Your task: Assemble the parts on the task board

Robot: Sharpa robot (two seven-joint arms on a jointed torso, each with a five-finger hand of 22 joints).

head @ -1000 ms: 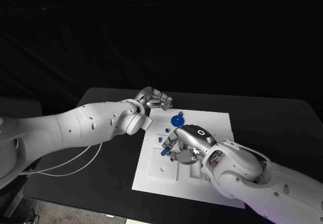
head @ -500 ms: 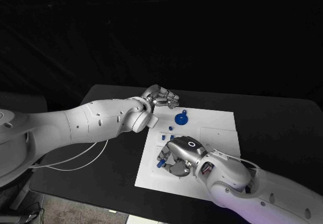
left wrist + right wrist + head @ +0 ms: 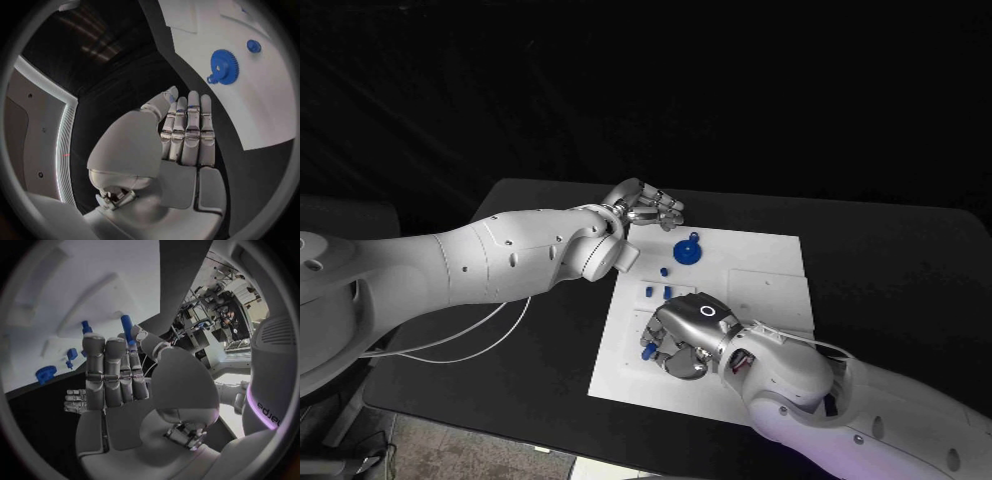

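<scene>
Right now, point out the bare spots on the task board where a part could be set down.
The task board is bare along its right side, right of the blue gear, down to the right hand. It is crowded at the left: small blue pegs stand just above that hand. The left hand hangs past the far left corner.

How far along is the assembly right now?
Early, by the look of it. The blue gear sits on the task board, but whether it is seated I cannot tell. The right hand pinches a blue peg over the board. Small blue parts lie loose. The left hand hovers off the board's corner, holding nothing.
</scene>
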